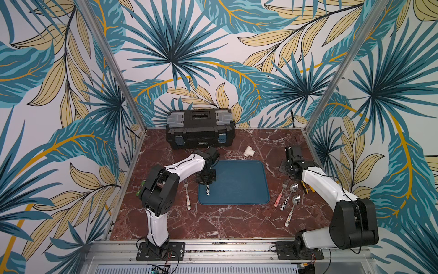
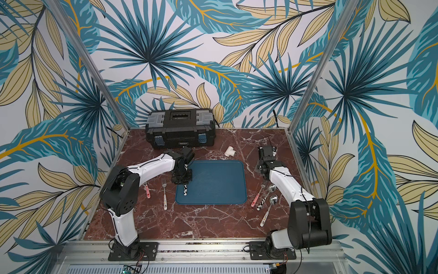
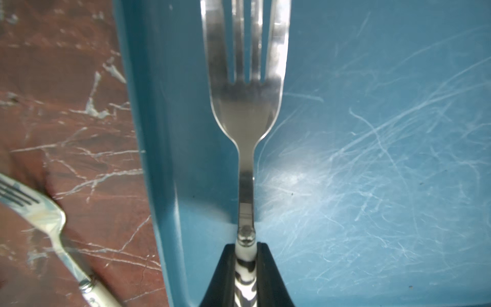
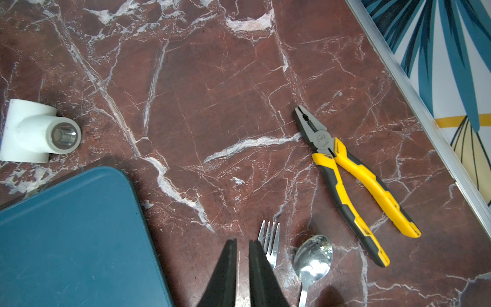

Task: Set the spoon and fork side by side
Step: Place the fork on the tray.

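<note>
The red stone surface holds a black toolbox at the back and a blue tray in the middle. The left gripper is squeezed shut on the spotty handle of a fork, low over the tray's left side, likely to lay it flat there. The right gripper is partly open and holds nothing. The matching spoon lies right of the tray, squeezed between a pink fork and another spoon. Yellow pliers and a white pipe piece lie out of the way.
</note>
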Available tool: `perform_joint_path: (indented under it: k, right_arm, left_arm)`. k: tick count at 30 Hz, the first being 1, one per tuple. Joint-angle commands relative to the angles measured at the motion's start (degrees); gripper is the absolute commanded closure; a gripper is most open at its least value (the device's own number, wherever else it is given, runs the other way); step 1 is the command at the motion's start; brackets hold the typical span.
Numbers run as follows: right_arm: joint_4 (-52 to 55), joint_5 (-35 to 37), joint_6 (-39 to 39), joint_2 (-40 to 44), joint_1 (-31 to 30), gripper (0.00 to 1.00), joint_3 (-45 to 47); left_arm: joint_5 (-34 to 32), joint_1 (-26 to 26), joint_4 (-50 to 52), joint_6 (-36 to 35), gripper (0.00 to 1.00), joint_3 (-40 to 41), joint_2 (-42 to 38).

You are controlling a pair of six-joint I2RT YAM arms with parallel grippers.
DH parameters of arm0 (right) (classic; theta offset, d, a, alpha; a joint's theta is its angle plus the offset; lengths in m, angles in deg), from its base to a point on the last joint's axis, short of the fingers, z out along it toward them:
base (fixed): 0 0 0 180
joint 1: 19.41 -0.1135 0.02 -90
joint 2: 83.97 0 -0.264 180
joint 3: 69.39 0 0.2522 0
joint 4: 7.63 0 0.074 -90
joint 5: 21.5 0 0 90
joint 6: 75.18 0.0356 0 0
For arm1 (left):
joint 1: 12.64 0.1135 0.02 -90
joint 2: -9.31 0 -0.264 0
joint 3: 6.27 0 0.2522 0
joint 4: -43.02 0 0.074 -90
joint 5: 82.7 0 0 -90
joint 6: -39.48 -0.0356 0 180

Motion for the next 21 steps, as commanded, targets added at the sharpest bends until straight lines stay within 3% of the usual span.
perform_joint_path:
  k: [1, 10, 21]
  right_arm:
    - [1.32, 0.33, -0.47, 0.38, -0.15, 0.83, 0.18]
    - [1.67, 0.55, -0.5, 0.48, -0.15, 0.82, 0.13]
    - [1.6, 0.72, -0.41, 0.38, -0.15, 0.76, 0.22]
  left_arm:
    - [-1.01, 0.38, -1.32, -0.68, 1.0, 2.05, 0.78]
    - [0.69, 0.36, -1.38, -1.09, 1.0, 2.63, 2.45]
    - [0.81, 0.38, -2.09, -0.83, 0.62, 2.95, 3.02]
